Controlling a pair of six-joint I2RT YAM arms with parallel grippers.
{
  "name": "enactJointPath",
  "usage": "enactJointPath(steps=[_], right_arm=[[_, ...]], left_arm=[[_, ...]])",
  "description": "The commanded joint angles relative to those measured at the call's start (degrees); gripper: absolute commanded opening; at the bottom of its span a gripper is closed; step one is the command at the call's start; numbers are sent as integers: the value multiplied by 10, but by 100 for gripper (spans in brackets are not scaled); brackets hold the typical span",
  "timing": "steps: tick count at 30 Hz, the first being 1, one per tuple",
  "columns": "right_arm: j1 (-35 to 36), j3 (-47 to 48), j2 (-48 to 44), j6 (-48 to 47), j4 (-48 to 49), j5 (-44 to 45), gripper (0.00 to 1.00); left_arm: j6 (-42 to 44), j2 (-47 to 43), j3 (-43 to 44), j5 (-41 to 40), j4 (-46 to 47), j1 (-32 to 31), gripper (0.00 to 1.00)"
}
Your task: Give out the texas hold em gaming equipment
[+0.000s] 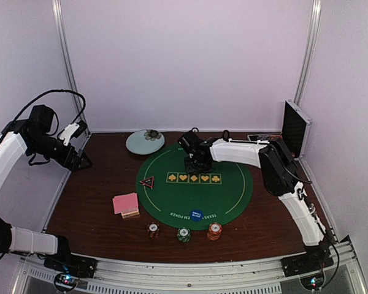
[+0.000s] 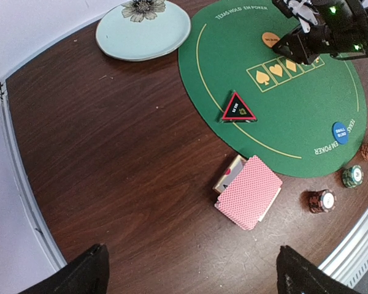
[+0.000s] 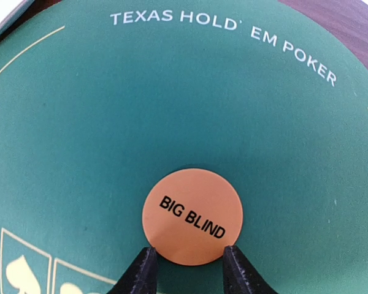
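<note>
My right gripper [image 3: 187, 252] is low over the far part of the green poker mat [image 1: 227, 190]. Its fingertips [image 3: 144, 260] press both sides of the near rim of the orange "BIG BLIND" disc [image 3: 192, 215], which lies flat on the mat. The blue disc [image 1: 197, 214] sits at the mat's near edge and the red-black triangle marker [image 1: 148, 182] at its left edge. The pink-backed cards [image 1: 126, 203] lie left of the mat. Dark [image 1: 153, 229], green [image 1: 183, 234] and red-orange [image 1: 214, 231] chip stacks stand in front. My left gripper [image 1: 80, 160] is open and empty, high at the far left.
A pale blue-green plate [image 1: 145, 142] with a flower sits behind the mat on the left. The silver-and-black case [image 1: 292, 128] stands open at the back right. White walls close in the table on three sides.
</note>
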Motion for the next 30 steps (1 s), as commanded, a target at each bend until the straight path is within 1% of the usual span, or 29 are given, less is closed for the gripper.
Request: enactJointPath(steps=[1,7,16,22,24,27,30], right_arm=[[-28,60,50,-15,-39,-10,40],[-45,155,94,-22,-78,-33,40],[-75,232,129,-36,-81,-73,41],[-76,246,118,-76,-71,-128,49],[-75,241,105,-85,-74,-139,56],[-68,217,64,-104,-76,-155,66],[-53,172,11,-118,-82,-156,68]], left_arm=[[12,1,1,6,2,3,97],[19,3,-1,5,-2,4,98],[20,6,0,5,-2,3,98],[20,5,0,4,-1,4,98],[20,6,1,1,-3,4,98],[20,6,6,1,-7,3,98],[20,5,11,-2,-13,4,98]])
